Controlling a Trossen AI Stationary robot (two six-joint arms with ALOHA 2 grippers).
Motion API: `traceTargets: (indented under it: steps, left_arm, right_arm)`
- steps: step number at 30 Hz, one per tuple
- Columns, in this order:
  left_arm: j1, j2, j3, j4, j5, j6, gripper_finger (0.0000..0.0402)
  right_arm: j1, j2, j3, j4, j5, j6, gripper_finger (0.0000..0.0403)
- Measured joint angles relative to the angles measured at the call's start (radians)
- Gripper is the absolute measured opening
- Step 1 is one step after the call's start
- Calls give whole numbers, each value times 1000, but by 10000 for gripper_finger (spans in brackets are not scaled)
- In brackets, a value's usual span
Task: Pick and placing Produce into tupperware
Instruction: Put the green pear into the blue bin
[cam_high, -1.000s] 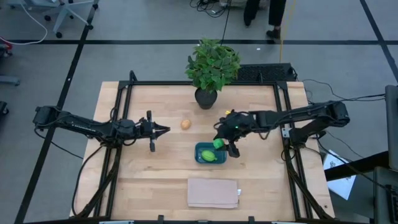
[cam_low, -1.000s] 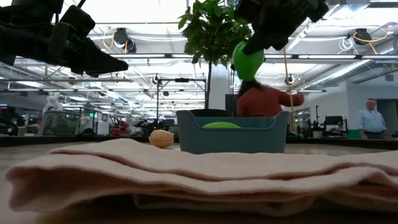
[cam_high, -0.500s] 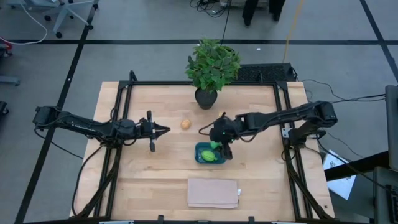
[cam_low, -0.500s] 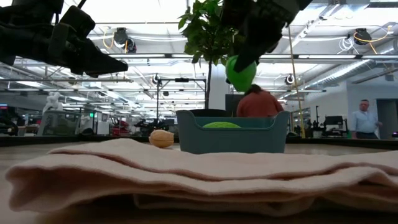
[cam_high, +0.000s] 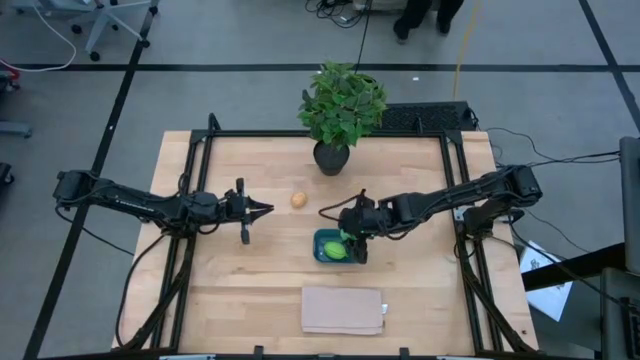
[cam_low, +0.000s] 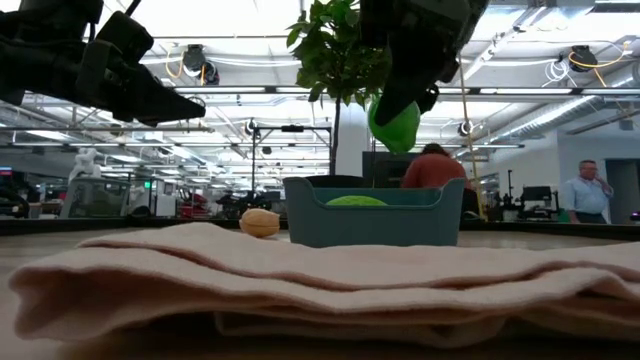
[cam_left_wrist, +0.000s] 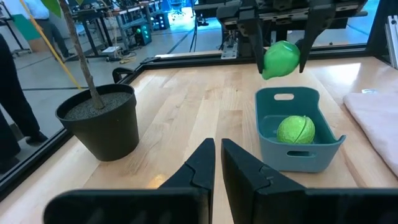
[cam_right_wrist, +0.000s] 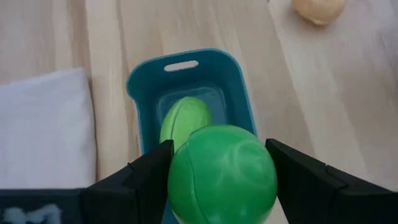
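The right gripper is clamped on the green ball, holding it in the air just above the teal container, over the end nearer the plant. The yellow-green fruit lies inside that container. The tan egg-shaped piece sits on the wooden table, well apart from the container, seemingly untouched. A beige cloth lies near the front edge. The left gripper, fingers together and empty, hangs above the table's left half. The potted plant stands at the back.
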Motion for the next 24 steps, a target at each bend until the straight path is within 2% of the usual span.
traceTargets:
  steps: [6,17,24]
  left_arm:
    - [0,0,0,0,0,0,33]
    - [0,0,0,-6,0,0,33]
    - [0,0,0,-6,0,0,33]
  right_arm:
    - [6,0,0,-48,29,104,235]
    - [19,0,0,-52,30,68,235]
    - [37,1,5,-57,33,105,223]
